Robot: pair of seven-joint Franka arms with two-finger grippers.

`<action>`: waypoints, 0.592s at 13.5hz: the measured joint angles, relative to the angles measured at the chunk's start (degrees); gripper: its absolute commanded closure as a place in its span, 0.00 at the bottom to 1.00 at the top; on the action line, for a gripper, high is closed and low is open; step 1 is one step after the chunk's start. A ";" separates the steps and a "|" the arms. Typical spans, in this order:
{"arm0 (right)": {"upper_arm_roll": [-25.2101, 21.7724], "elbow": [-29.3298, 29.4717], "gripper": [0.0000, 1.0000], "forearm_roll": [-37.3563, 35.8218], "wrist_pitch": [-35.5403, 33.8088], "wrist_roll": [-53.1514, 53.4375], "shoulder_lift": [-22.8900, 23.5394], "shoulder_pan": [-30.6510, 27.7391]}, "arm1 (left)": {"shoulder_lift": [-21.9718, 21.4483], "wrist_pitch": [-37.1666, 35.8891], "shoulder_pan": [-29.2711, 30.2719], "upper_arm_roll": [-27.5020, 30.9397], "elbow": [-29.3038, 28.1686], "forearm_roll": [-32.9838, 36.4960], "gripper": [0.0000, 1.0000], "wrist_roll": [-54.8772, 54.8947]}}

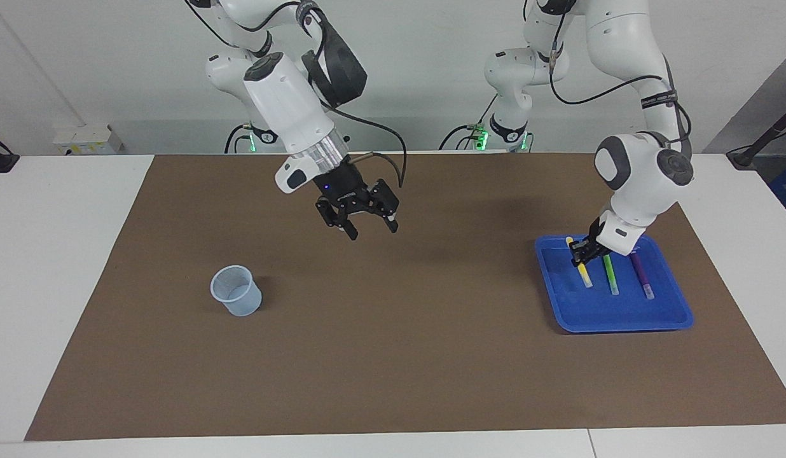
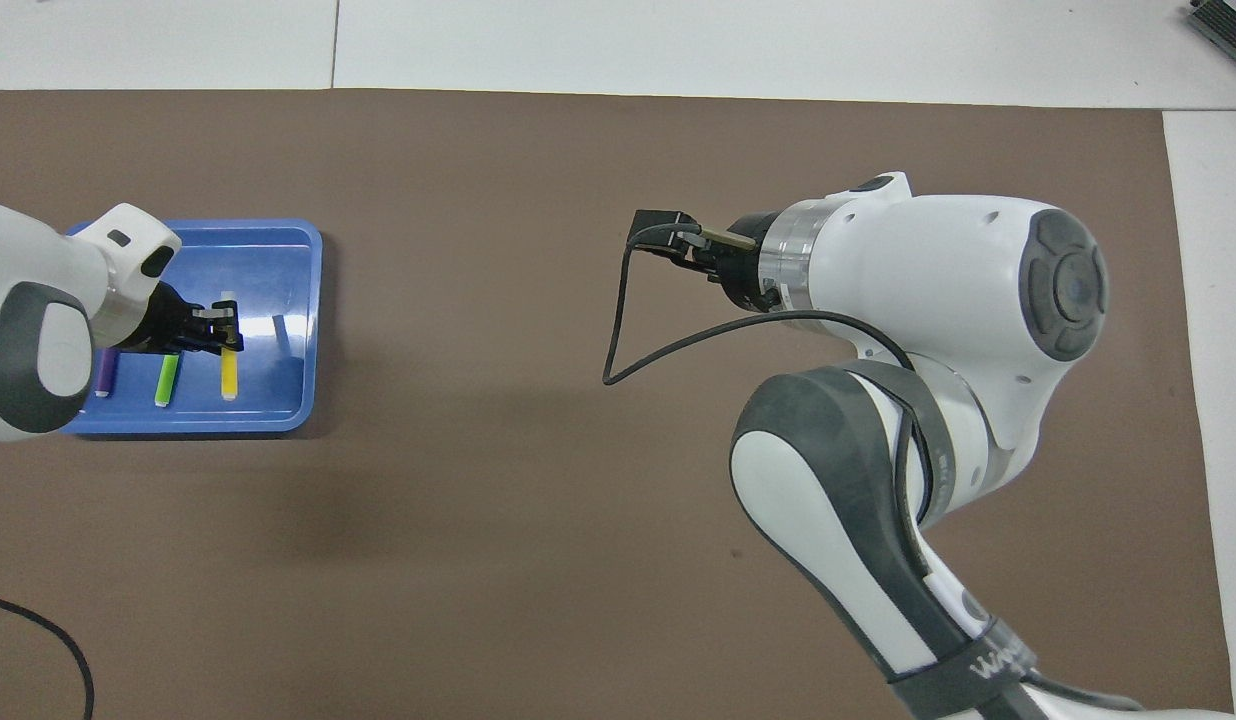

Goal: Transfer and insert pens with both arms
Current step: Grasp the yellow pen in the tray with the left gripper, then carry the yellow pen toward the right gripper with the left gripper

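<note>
Starting at my right arm's end of the table, I see the little see-through cup (image 1: pixel 236 291) standing upright on the brown mat (image 1: pixel 393 356), and no pen is in it yet. Next comes my right pincer (image 1: pixel 372 230), hanging in the air over the middle of the mat. Its two fingers are spread wide apart and hold nothing, so this arm is just waiting. Then, at my left arm's end of the table, there is the blue tray (image 1: pixel 622 318) with all three pens. My left pincer (image 1: pixel 582 256) is down in the tray and is squeezed tight on the yellow pen (image 1: pixel 584 275), gripping it nearer its upper end, with one end of the pen sticking out above my fingers and the other end below. The yellow pen looks tipped and maybe a tiny bit up off the tray floor, but I can't be sure of that. The green pen (image 1: pixel 611 277) lies flat just beside it, and the purple pen (image 1: pixel 641 275) lies flat beside the green one, and I am not touching either. So I think the job has only just begun: one pen is grabbed, none is passed over, none is in the cup. What is left is to carry the yellow pen to the middle, give it to my right pincer, drop it in the cup, and then do the same for the green and the purple.
</note>
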 measured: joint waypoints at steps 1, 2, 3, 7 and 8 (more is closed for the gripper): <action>0.00 0.00 0.04 0.00 0.00 0.00 0.00 0.00 | -0.56 -3.97 0.02 0.01 1.84 -1.28 1.00 -3.22; 0.00 0.00 0.05 0.00 0.00 0.00 0.00 0.00 | -0.95 -6.79 -0.08 -0.34 2.96 -2.24 1.00 -8.31; 0.00 0.00 0.06 0.00 0.00 0.01 0.00 0.00 | -1.12 -8.08 -0.42 -1.02 3.42 -3.52 1.00 -14.14; 0.08 0.00 0.10 5.17 0.11 0.10 0.08 0.61 | -1.10 -8.14 -5.95 -2.35 3.49 -13.57 1.00 -38.40; 0.10 0.00 0.10 7.05 0.82 0.58 0.16 1.63 | -1.10 -7.70 -7.04 -2.37 3.49 -17.16 1.00 -42.86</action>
